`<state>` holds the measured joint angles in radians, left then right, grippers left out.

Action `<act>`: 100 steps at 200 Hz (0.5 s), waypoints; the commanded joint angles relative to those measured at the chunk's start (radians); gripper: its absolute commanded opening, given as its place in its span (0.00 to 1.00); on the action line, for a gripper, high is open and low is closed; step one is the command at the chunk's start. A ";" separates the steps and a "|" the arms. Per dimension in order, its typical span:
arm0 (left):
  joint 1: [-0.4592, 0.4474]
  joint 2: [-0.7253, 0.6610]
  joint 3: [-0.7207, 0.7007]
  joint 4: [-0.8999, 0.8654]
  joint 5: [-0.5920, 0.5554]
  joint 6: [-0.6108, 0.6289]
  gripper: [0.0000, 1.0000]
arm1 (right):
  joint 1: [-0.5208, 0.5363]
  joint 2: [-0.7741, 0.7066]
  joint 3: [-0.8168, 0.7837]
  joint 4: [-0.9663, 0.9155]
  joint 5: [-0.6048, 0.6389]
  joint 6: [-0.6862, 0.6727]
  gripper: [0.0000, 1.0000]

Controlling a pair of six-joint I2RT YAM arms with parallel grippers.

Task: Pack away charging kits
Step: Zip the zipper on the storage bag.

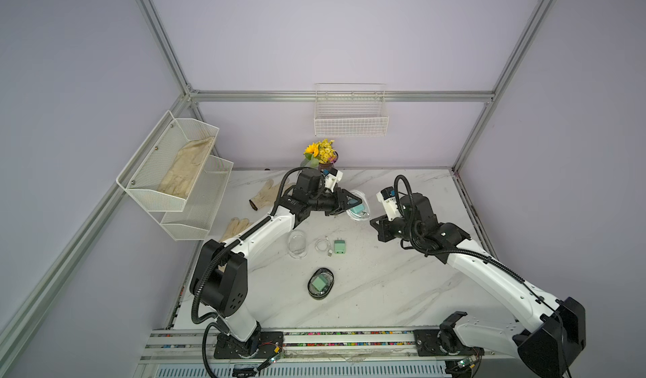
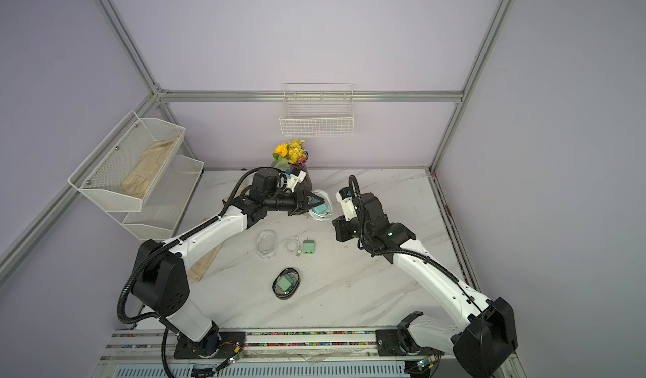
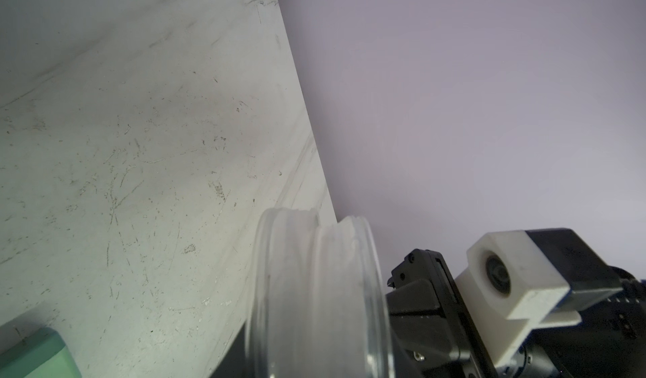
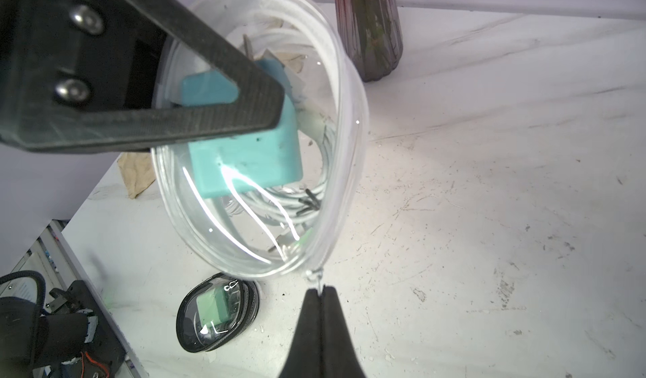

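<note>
Clamping the tilted clear case [image 4: 344, 142] near the counter's [image 4: 489, 184] far edge, the left pincer [image 1: 350, 204] is gripping it while the right pincer [image 4: 320, 290] is pinching shut on its tab [image 4: 314, 275], teal adapter [image 4: 251, 159] and cable [image 4: 307, 215] sitting inside.

The left gripper [image 1: 350, 203] holds a clear case [image 1: 363, 216] containing a teal adapter [image 1: 357, 210]. Nearer lie a mint adapter [image 1: 339, 247] and coiled cable [image 1: 322, 245].

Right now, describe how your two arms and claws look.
The left arm and right arm have white shell links, black joint housings and black ribbed cable hoses. Each wrist carries a white camera mount. The left claw has black triangular open-frame fingers; the right claw shows slim black tapered fingertips.
</note>
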<state>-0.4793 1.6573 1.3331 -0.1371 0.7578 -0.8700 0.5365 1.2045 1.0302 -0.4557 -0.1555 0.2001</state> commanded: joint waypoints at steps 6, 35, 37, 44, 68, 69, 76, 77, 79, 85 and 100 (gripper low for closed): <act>0.057 -0.052 -0.017 0.005 0.121 0.056 0.00 | -0.018 -0.025 -0.009 -0.094 0.143 -0.012 0.00; 0.057 -0.044 -0.022 -0.045 0.235 0.110 0.00 | -0.018 -0.037 0.030 -0.061 0.130 -0.046 0.00; 0.057 -0.044 -0.023 -0.046 0.241 0.114 0.00 | -0.018 -0.038 0.035 -0.058 0.124 -0.049 0.00; 0.057 -0.045 -0.033 -0.051 0.264 0.122 0.00 | -0.016 -0.040 0.046 -0.047 0.096 -0.062 0.00; 0.057 -0.060 -0.065 -0.051 0.311 0.157 0.00 | -0.005 -0.019 0.095 -0.036 0.057 -0.094 0.00; 0.057 -0.060 -0.066 -0.051 0.312 0.158 0.00 | -0.003 -0.017 0.097 -0.038 0.056 -0.096 0.00; 0.058 -0.064 -0.074 -0.057 0.317 0.168 0.00 | 0.003 -0.004 0.116 -0.049 0.055 -0.108 0.00; 0.058 -0.065 -0.075 -0.057 0.317 0.169 0.00 | 0.004 -0.001 0.118 -0.051 0.055 -0.109 0.00; 0.058 -0.065 -0.076 -0.060 0.317 0.171 0.00 | 0.007 0.002 0.125 -0.055 0.056 -0.110 0.00; 0.058 -0.065 -0.080 -0.064 0.320 0.179 0.00 | 0.014 0.012 0.137 -0.064 0.057 -0.113 0.00; 0.054 -0.063 -0.086 -0.071 0.350 0.200 0.00 | 0.040 0.032 0.162 -0.089 0.091 -0.122 0.00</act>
<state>-0.4343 1.6402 1.2972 -0.1482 0.9924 -0.7509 0.5640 1.2179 1.1275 -0.5304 -0.1669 0.1230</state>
